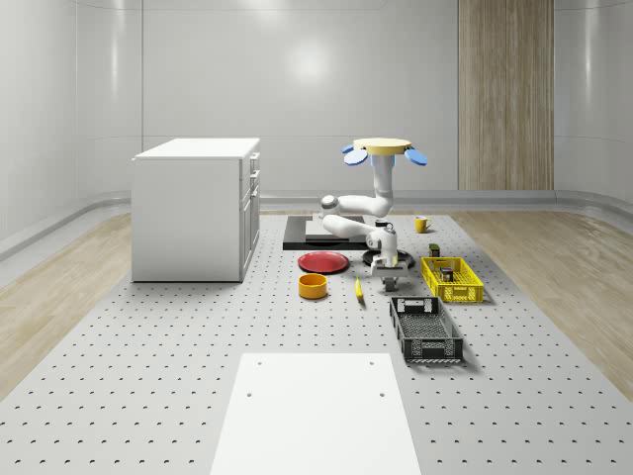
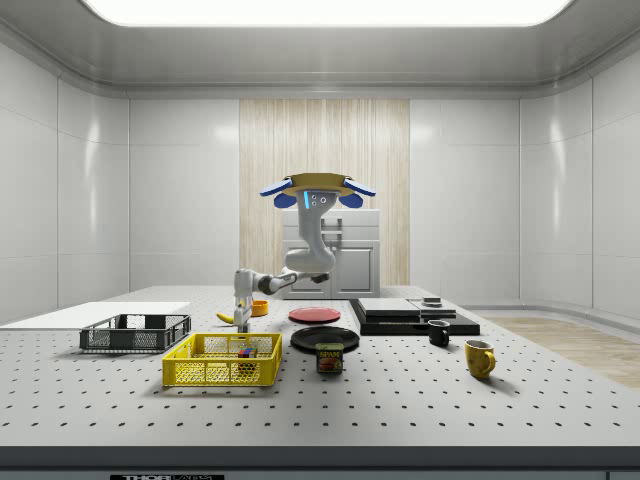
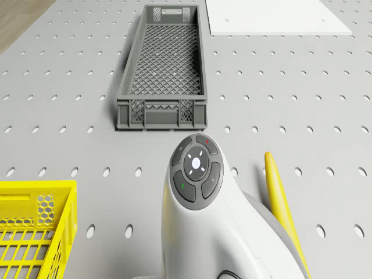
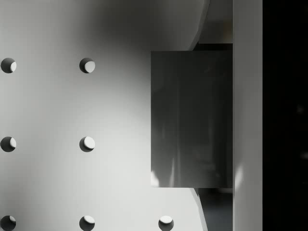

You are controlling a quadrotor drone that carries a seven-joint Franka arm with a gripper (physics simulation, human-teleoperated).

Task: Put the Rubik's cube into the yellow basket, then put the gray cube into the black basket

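Drone [image 1: 385, 148] hovering over perforated grey surface [image 1: 148, 376], multicoloured Rubik's cube [image 1: 447, 267] inside yellow mesh basket [image 1: 451, 278], black mesh basket [image 1: 425, 331] beside it, side view, gripper [image 2: 241, 317] lowered behind yellow basket, wrist view, grey cube [image 4: 191, 119] on surface, fingers' state cannot be told.

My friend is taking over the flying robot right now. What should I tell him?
Drone: hovers over the table, arm reaching down.
Gripper: low over the table, right at the gray cube, between the yellow basket and the banana.
Done: Rubik's cube lies in the yellow basket.
Left: gray cube into the black basket.
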